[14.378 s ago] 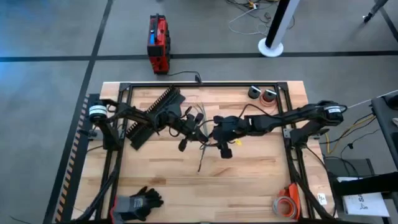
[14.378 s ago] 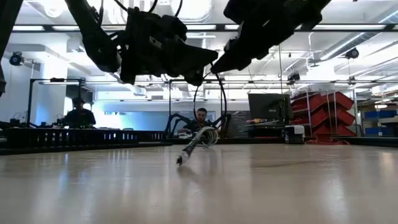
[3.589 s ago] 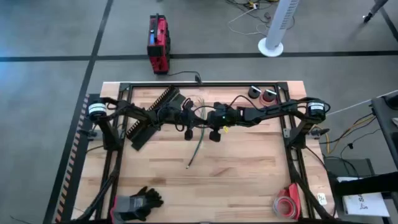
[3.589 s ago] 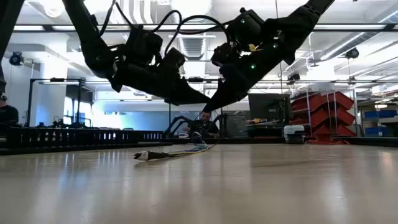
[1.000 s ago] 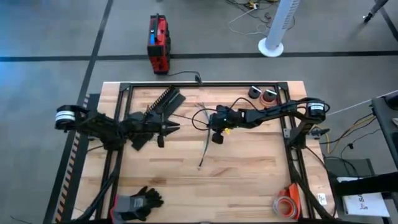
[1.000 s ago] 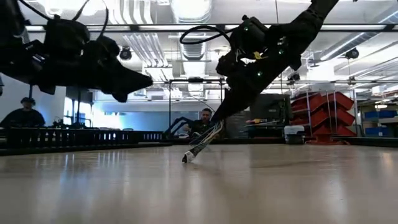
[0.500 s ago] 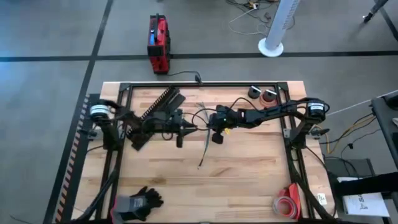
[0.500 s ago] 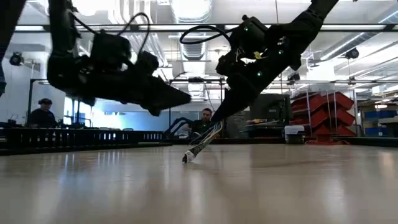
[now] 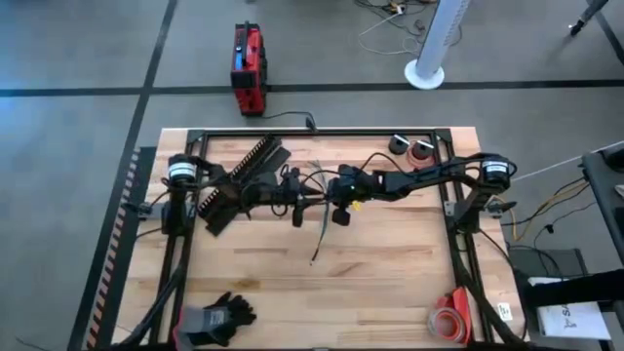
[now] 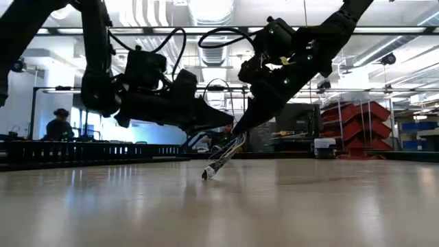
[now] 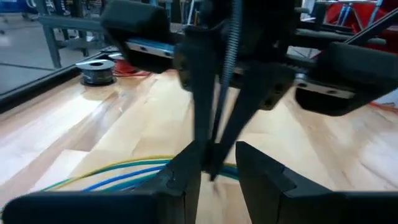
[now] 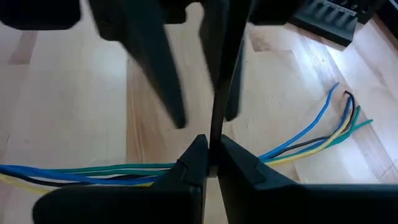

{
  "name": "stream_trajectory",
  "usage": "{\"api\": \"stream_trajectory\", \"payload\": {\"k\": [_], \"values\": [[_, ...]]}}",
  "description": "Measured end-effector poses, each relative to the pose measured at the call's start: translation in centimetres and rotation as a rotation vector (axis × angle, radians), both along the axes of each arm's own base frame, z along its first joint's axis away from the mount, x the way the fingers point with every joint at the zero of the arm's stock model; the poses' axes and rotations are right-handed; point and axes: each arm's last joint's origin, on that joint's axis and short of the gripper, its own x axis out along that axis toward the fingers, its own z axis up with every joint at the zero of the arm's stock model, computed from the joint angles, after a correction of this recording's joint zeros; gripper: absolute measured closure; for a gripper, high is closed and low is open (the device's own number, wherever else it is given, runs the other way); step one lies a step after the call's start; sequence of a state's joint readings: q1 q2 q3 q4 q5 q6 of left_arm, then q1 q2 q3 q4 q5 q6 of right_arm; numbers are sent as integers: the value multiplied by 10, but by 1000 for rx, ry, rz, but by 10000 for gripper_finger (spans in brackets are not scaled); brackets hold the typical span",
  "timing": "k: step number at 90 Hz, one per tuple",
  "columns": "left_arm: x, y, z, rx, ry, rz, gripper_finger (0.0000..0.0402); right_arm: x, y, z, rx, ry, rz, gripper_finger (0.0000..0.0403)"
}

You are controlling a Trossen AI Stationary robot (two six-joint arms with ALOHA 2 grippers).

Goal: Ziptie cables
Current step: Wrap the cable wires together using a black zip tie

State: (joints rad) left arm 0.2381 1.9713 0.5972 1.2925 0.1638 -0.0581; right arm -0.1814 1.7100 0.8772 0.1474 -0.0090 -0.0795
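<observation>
The cables (image 9: 317, 234) are a thin bundle of blue, green, yellow and black wires at mid-table, fanned apart at the far end (image 12: 345, 118). My right gripper (image 9: 330, 202) reaches in from the right and is shut at the bundle, part-way along it. A thin black strip (image 12: 216, 93) stands up from its fingertips. My left gripper (image 9: 309, 200) comes in level from the left and is open. Its fingers (image 11: 186, 177) stand on either side of the right gripper's tips; I cannot tell whether they touch. My right gripper comes down slanting from the table's right and lies across the bundle (image 12: 149, 169), shut where the black strip rises. Its own fingers hide whether they pinch the wires or the strip. The bundle hangs tilted, its near end (image 10: 206, 174) on the table.
A long black slotted strip (image 9: 239, 180) lies at the far left under the left arm. Tape rolls (image 9: 410, 147) stand at the far right, black gloves (image 9: 216, 317) at the near left, an orange tool (image 9: 450, 317) at the near right. People (image 10: 223, 132) sit beyond the table.
My left arm has swung in from the table's left edge, and its gripper has travelled right, level above the table, up to the right gripper and the cables. My right gripper and the tilted bundle have stayed where they were.
</observation>
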Motion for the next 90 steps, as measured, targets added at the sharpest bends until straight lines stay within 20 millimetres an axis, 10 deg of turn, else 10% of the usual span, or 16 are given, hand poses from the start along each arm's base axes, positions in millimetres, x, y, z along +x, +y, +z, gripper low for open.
{"api": "stream_trajectory", "payload": {"k": [90], "values": [[20,8,8,170,121,-113,397,-3,1,-3,19,33,27,390]]}}
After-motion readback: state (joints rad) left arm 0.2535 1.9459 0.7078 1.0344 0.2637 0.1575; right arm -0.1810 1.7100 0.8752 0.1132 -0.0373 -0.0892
